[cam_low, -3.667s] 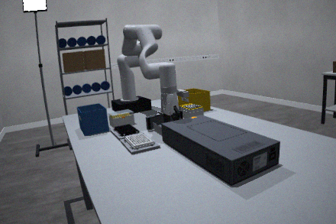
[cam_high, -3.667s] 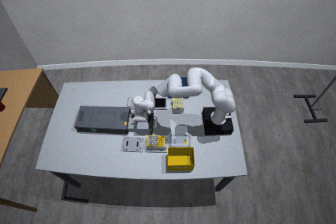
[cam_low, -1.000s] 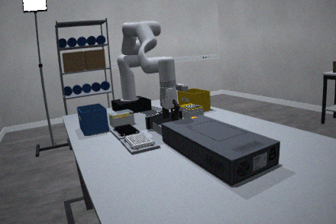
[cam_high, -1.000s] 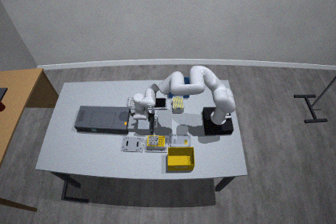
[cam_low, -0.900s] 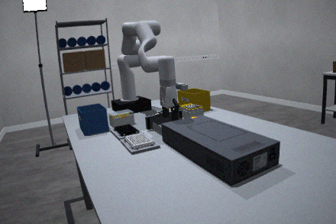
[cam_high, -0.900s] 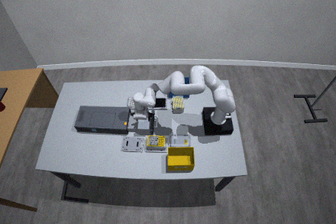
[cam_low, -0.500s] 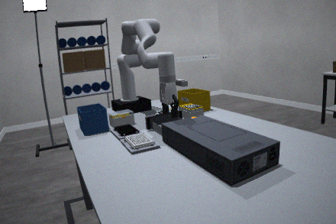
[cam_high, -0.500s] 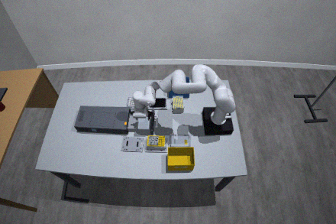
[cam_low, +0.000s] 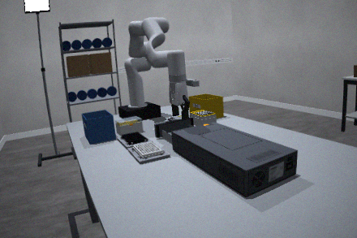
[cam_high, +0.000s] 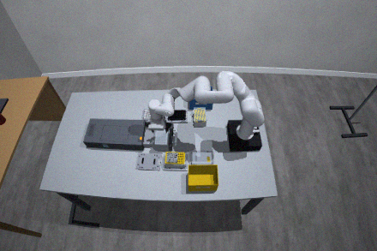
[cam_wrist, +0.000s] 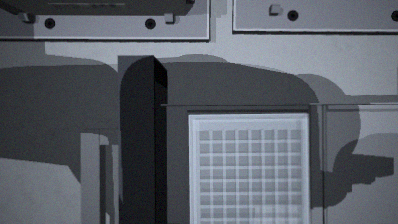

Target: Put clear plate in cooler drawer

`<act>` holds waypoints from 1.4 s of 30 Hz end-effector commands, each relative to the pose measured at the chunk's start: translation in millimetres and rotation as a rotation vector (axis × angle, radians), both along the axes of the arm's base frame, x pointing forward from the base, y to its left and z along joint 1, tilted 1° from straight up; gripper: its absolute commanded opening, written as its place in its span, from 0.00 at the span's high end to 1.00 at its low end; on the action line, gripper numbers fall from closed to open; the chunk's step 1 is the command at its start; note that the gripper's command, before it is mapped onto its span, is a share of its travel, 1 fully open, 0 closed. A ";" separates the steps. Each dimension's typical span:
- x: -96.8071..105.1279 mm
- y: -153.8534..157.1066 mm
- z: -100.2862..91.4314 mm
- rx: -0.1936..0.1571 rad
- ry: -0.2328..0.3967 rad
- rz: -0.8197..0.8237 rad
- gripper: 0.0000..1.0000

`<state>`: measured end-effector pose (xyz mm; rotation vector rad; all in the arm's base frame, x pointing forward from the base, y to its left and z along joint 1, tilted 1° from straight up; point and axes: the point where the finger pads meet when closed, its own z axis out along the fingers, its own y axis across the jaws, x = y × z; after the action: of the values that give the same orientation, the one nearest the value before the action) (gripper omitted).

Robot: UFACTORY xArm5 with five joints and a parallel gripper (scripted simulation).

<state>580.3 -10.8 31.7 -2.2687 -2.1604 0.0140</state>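
Note:
The cooler CD (cam_high: 113,133) (cam_low: 227,140) is a long dark box with its orange lamp (cam_high: 140,138) (cam_low: 206,124) lit. Its drawer stands open, with the dark drawer front (cam_low: 174,127) (cam_wrist: 135,145) away from the body. The clear plate (cam_high: 161,138) (cam_wrist: 250,167) lies in the drawer and looks flat, its long side across the drawer. Its far end is cut off in the wrist view, and I cannot make out the locators. My gripper (cam_low: 180,112) is open and empty above the drawer; its fingers are out of the wrist view. An empty nest (cam_high: 149,155) (cam_wrist: 340,22) stands in front of the drawer.
A nest with a yellow-topped rack (cam_high: 175,158), another nest piece (cam_high: 201,158) and a yellow bin (cam_high: 203,179) (cam_low: 208,107) stand along the front. A white plate (cam_low: 148,149), a black plate (cam_high: 176,116), a yellow-topped box (cam_high: 200,116) and a blue bin (cam_low: 99,127) stand at the back.

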 end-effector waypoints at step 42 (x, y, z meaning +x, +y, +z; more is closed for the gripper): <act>1.6 0.2 54.4 -0.003 -0.005 0.000 0.00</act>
<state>580.1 -10.6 83.3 -2.2680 -2.1597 0.0156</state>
